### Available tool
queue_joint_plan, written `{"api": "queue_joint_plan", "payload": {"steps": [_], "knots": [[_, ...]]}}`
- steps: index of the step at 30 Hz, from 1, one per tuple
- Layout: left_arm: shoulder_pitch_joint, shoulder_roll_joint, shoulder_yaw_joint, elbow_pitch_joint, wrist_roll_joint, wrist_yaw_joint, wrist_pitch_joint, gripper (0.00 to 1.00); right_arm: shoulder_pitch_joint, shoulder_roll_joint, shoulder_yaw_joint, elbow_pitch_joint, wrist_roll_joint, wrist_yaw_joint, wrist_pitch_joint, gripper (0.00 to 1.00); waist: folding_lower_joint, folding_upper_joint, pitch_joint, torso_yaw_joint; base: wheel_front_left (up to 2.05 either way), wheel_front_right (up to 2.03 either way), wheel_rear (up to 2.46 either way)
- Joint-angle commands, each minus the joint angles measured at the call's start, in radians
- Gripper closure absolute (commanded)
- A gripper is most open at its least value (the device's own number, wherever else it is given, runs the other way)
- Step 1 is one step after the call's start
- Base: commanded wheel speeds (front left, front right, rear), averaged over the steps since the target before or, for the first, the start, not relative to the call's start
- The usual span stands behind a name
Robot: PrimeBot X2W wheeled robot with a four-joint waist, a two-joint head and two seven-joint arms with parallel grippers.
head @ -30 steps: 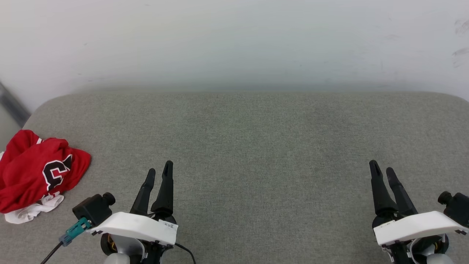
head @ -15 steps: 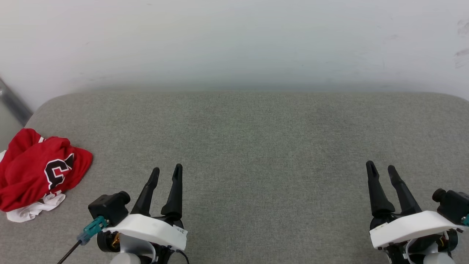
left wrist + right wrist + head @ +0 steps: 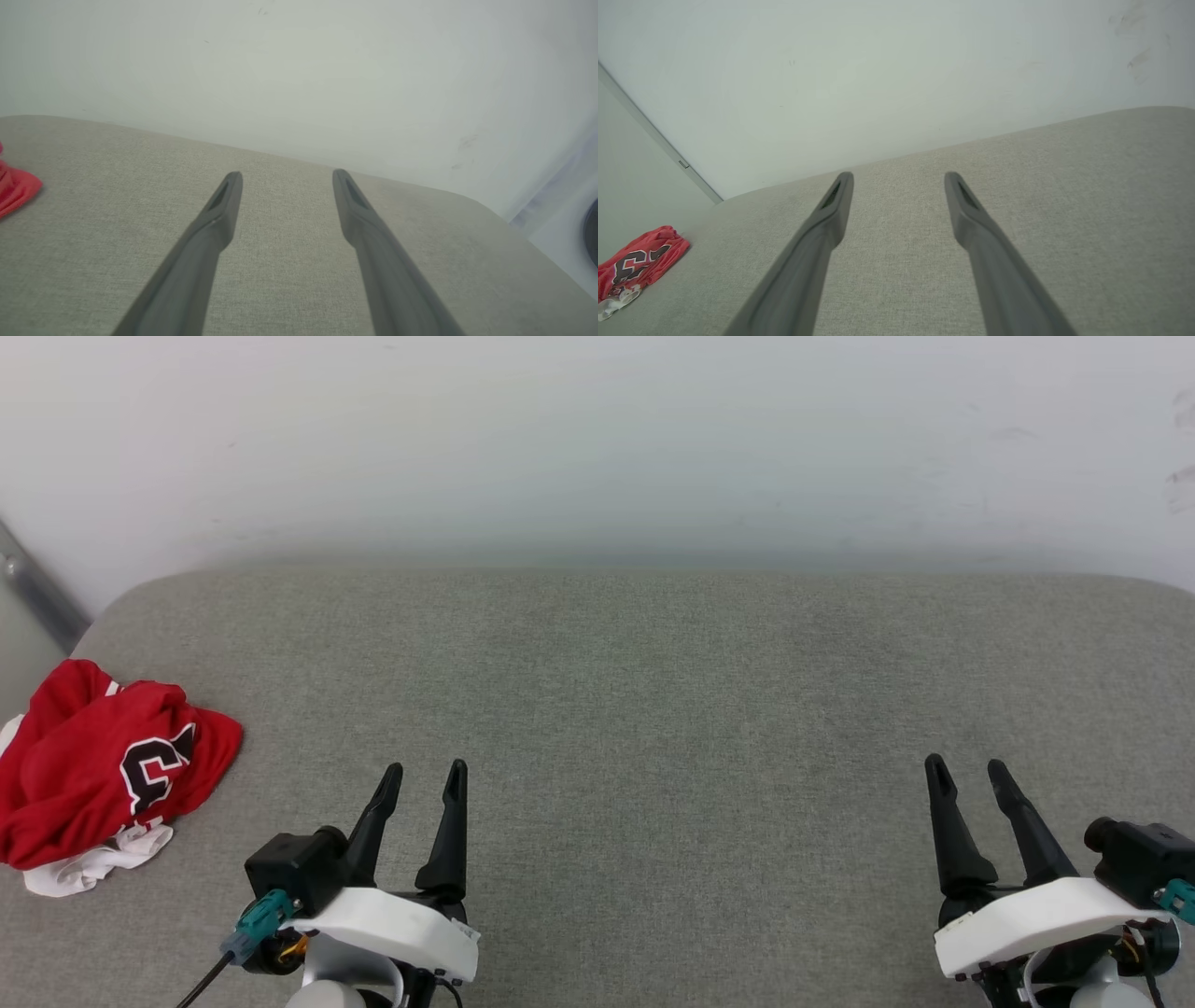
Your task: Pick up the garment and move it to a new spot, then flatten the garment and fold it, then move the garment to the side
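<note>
Head view: the crumpled red jersey T-shirt (image 3: 98, 770) lies on the grey fabric-covered table (image 3: 653, 691), well to the left of the left end effector (image 3: 425, 769). That end effector's fingers stand apart, holding nothing. The right end effector (image 3: 966, 765), far to its right, is likewise spread and empty.

Left gripper (image 3: 426, 766) at lower left, two dark fingers (image 3: 450, 821) spread wide and pointing forward, nothing between them, right gripper (image 3: 965, 763) at lower right, fingers parted the same way, also empty.
</note>
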State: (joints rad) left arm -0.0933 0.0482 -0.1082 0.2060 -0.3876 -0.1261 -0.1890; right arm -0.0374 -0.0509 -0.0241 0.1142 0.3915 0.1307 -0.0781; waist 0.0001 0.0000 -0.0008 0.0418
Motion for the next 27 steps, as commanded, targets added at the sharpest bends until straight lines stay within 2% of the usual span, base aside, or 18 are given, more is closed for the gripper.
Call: {"api": "queue_joint_plan", "payload": {"steps": [1,27], "knots": [[-0.022,0.003,0.001,-0.002,0.027,0.001,-0.011,0.0,0.002,0.001,-0.001,-0.007,-0.023,0.0,-0.002,0.0,-0.0001,0.0,0.0,0.001,0.0,0.0,0.0],[-0.026,0.003,-0.016,0.047,0.198,0.013,-0.06,0.0,0.015,0.001,-0.015,0.003,-0.185,0.0,-0.025,0.0,-0.0001,0.0,-0.001,0.009,0.0,0.0,0.0]]}}
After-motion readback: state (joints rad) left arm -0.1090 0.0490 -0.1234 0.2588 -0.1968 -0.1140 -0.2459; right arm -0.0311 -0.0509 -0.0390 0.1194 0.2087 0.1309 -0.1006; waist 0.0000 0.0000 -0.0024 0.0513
